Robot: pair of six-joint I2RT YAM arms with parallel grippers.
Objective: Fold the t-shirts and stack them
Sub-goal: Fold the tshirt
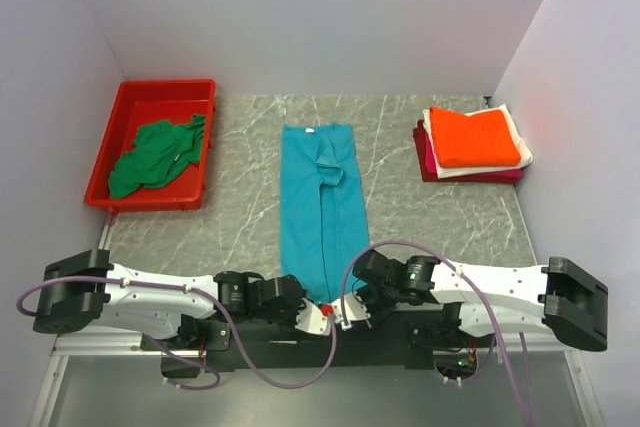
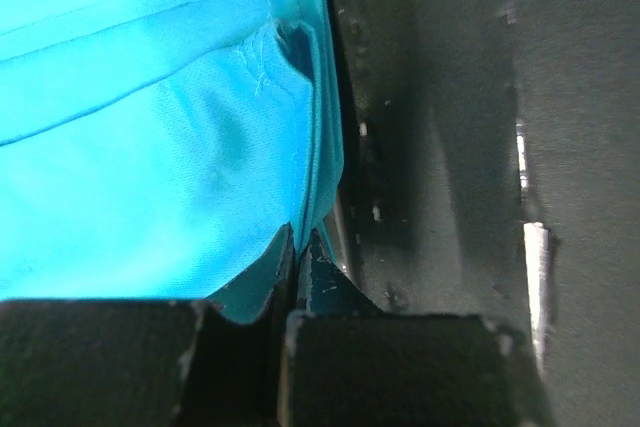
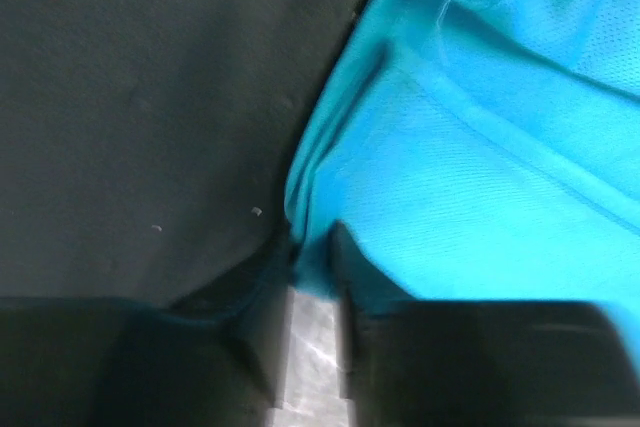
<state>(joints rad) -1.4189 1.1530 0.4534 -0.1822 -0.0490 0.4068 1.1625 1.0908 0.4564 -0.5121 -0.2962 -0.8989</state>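
A teal t-shirt (image 1: 318, 207) lies folded into a long strip down the middle of the table, collar at the far end. My left gripper (image 1: 318, 319) is at its near hem, and in the left wrist view it (image 2: 303, 237) is shut on the hem corner of the teal cloth (image 2: 150, 147). My right gripper (image 1: 345, 315) is at the same hem beside it. Its jaws (image 3: 315, 237) stand a little apart, with the edge of the teal cloth (image 3: 480, 177) between the tips. A dark green t-shirt (image 1: 155, 157) lies crumpled in the bin. Folded orange (image 1: 478, 135), white (image 1: 516, 155) and magenta (image 1: 428, 163) t-shirts are stacked at the far right.
A red plastic bin (image 1: 165, 90) stands at the far left of the marble table (image 1: 240, 227). White walls close in the back and both sides. Both arms reach inward along the near edge, their cables looping beside them.
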